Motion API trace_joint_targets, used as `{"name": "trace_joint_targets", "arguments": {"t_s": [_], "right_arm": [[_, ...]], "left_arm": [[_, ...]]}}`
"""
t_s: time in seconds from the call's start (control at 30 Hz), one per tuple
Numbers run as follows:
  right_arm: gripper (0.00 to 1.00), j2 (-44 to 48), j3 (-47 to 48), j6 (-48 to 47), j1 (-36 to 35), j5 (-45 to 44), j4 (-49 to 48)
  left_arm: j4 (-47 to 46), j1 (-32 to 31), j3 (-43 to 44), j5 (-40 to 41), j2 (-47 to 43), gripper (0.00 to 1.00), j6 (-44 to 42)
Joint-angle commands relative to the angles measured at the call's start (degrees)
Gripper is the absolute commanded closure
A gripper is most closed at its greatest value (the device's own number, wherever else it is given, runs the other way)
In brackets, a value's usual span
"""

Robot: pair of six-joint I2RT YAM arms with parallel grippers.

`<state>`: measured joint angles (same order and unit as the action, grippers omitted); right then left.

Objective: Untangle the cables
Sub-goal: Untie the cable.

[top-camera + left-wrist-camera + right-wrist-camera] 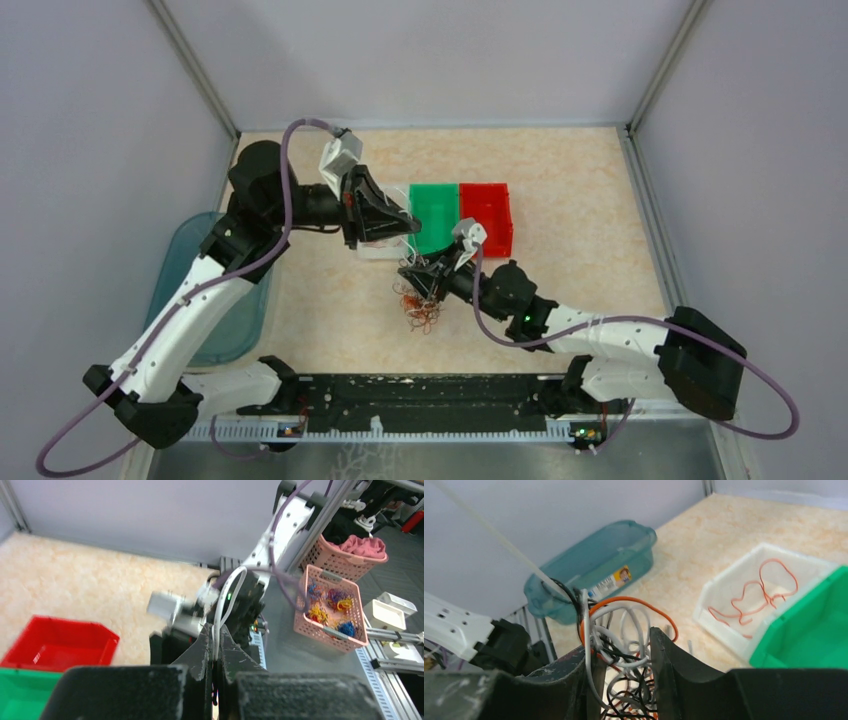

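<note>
A tangle of thin orange, white and black cables (420, 308) hangs between the table and my right gripper (422, 274). In the right wrist view that gripper (624, 642) is partly open around the tangle (624, 622), with loops bunched between its jaws. One white cable (489, 535) runs taut from the tangle up to the left. My left gripper (407, 228) is above the white bin, just up-left of the right gripper. In the left wrist view it (216, 630) is shut on a white cable (231, 582) that loops toward the right arm.
A white bin (724, 587) holds one loose orange cable (769, 587). Beside it stand a green bin (435, 215) and a red bin (487, 215). A teal tub (200, 300) sits at the table's left edge. Pink baskets (330, 610) stand outside the cell.
</note>
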<state>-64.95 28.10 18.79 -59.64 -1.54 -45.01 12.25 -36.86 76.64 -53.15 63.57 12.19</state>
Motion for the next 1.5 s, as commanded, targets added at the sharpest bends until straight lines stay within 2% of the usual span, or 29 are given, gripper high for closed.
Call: {"name": "trace_joint_targets", "arguments": {"t_s": [0.0,0.27,0.5,0.63,0.77,0.9,1.13,1.47], "right_arm": [[0.63,-2.7,-3.3,0.8,-1.3,-2.7,1.8],[0.62,-6.7,-7.3,1.7,-4.8,-6.5,-1.4],[0.58,-9.6,-11.1,3.5,-6.0,-9.5,-5.2],[0.56,-11.4,-12.8,4.1,-6.5,-11.0,-6.5],[0.53,-12.4,-14.3,5.1,-6.9,-12.0,-7.7],[0.50,-12.0,-15.1,5.4,-7.2,-13.1,-7.7],[0.50,-11.0,-16.7,5.8,-7.2,-13.8,-7.0],[0.49,-7.3,-20.2,7.0,-7.2,-16.2,-5.1]], "left_arm": [[-4.2,0.0,8.3,-1.9,0.1,1.00,1.2],[-3.3,0.0,17.8,-1.0,3.0,1.00,-0.8],[-3.3,0.0,29.6,2.9,7.1,1.00,-5.7],[-7.2,0.0,34.4,9.3,8.3,1.00,-10.5],[-15.1,0.0,36.9,17.9,9.1,1.00,-16.3],[-24.5,0.0,38.5,22.7,9.6,1.00,-24.8],[-32.3,0.0,43.9,20.6,10.6,1.00,-41.3],[-53.1,0.0,47.7,24.5,12.8,1.00,-73.2]]}}
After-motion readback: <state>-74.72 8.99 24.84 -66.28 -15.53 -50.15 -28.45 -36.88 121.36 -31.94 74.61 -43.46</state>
